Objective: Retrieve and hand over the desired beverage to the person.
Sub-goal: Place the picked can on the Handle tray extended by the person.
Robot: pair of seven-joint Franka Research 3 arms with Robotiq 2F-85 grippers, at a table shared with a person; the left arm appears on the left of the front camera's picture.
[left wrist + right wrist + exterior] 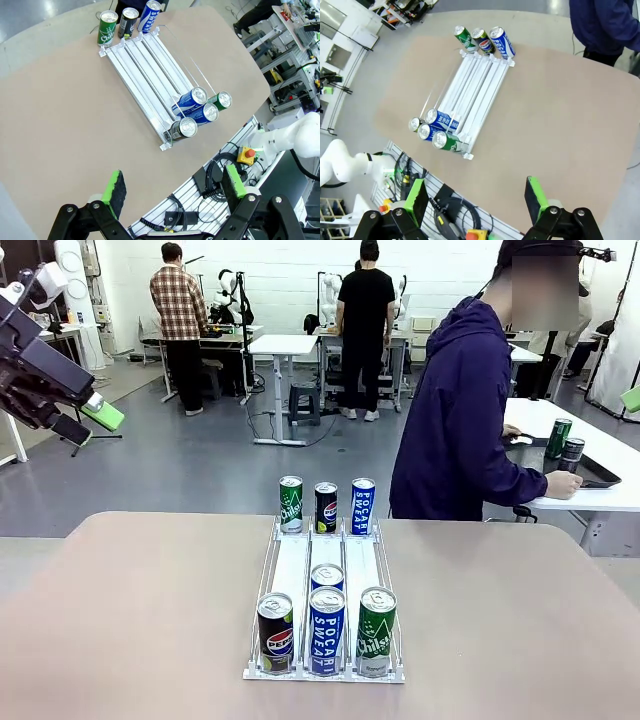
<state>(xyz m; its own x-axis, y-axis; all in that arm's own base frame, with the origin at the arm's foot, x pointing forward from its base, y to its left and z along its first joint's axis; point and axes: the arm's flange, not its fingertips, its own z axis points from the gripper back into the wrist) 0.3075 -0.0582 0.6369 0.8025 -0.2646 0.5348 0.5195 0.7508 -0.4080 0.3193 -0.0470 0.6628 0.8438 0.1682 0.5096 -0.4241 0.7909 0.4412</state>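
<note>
Both arms hang raised above the table (120,600), the left gripper (172,192) and right gripper (476,197) each with jaws spread wide and empty. Four beverage cans (326,628) stand in the white rack (292,570) at the table's centre, and three more just past its far end. The person (455,420) in the purple hooded jacket leans toward a side table, one hand (565,484) resting there.

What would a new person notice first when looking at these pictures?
First, the white rack in the middle of the tan table: four drink cans crowd its near end, and three more cans stand in a row on the table just past its far end. Next, the person in a dark purple hooded jacket at the far right, turned away toward a side table. Both grippers, left gripper and right gripper, hang open high above the table.
</note>
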